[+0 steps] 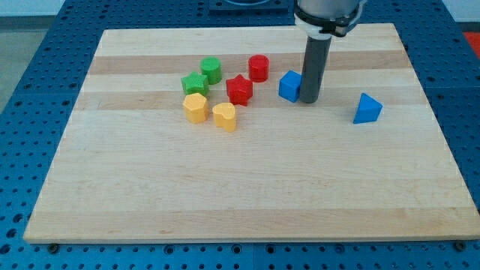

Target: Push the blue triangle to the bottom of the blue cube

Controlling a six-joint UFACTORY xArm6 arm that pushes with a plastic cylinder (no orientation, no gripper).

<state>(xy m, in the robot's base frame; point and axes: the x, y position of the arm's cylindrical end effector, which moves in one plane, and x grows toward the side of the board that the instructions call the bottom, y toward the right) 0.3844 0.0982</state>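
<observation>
Blue triangle sits alone on the wooden board, toward the view's right, well apart from the blue cube. My tip rests on the board just beside the cube's right face, apparently touching it; the rod grasps nothing. Left of the cube: red cylinder, red star, green cylinder, green star, yellow hexagon, yellow heart, clustered near together.

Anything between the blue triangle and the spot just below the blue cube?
Nothing visible. The blue triangle sits alone toward the view's right, and the board below the blue cube is bare. My tip rests just right of the cube, above that path.
</observation>
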